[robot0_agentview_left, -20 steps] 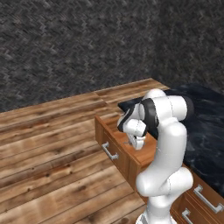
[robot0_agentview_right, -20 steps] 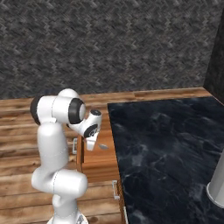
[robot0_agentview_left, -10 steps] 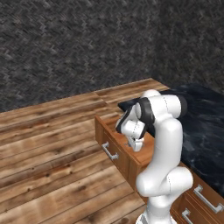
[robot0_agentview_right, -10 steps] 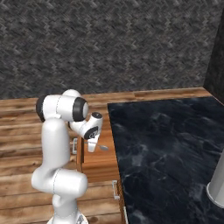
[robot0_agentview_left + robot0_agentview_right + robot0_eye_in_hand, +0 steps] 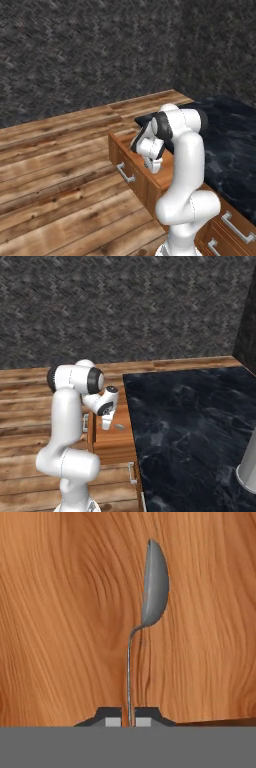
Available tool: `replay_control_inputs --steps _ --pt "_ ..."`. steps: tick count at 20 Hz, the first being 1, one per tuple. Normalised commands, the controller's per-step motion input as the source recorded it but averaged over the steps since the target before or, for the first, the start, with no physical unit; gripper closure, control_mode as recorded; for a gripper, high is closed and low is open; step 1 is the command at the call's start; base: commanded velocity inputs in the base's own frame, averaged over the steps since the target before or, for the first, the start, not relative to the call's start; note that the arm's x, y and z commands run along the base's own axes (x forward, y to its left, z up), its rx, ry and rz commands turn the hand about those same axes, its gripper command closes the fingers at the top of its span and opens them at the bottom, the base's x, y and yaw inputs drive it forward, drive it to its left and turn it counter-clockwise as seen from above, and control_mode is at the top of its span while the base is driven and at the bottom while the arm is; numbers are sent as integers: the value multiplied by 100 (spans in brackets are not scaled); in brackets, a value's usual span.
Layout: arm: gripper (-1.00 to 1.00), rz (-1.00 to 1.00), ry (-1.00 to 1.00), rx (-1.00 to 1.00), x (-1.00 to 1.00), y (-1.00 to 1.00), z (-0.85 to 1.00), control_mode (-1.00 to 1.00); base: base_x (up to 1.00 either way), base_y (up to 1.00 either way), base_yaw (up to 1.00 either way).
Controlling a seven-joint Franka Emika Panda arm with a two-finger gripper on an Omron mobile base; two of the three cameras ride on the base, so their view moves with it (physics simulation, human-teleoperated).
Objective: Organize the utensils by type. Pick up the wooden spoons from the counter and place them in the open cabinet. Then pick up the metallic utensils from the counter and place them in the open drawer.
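In the hand view the small silver metal spoon (image 5: 155, 587) stands out ahead of my gripper (image 5: 129, 717). Its thin handle runs down between the two dark fingertips (image 5: 112, 715), which are shut on it. Behind the spoon lies the wooden floor of the open drawer (image 5: 60, 622). From the left base view my gripper (image 5: 154, 167) hangs low inside the open drawer (image 5: 127, 170), just behind its front panel. The right base view has the gripper (image 5: 106, 426) over the drawer (image 5: 112, 443), with the grey spoon (image 5: 120, 427) beside it. No wooden spoons or open cabinet are in view.
The black marbled counter (image 5: 190, 426) runs to the right of the drawer, also seen as the counter (image 5: 235, 145). A grey cylinder (image 5: 247, 466) stands at its right edge. Shut low drawers with bar handles (image 5: 235, 227) sit under the counter. Wooden floor (image 5: 55, 200) spreads to the left.
The arm has leaned a little further over the drawer and the hand has sunk slightly into it. The metal spoon stays between the fingers.
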Motion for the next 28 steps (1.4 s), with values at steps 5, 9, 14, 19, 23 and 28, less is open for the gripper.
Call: replay_control_inputs --steps 5,9,14,19,23,28 --pt "-100 0 0 0 21 0 -14 -100 0 0 0" --pt "-100 0 0 0 19 0 -9 -100 0 0 0" --pt "-100 0 -1 3 0 0 14 -100 0 0 0" --pt "-100 0 -3 3 -37 0 57 -100 0 0 0" --pt "-100 3 -1 0 -36 3 76 -100 0 0 0" --pt "-100 15 -5 0 -44 7 77 -100 0 0 0"
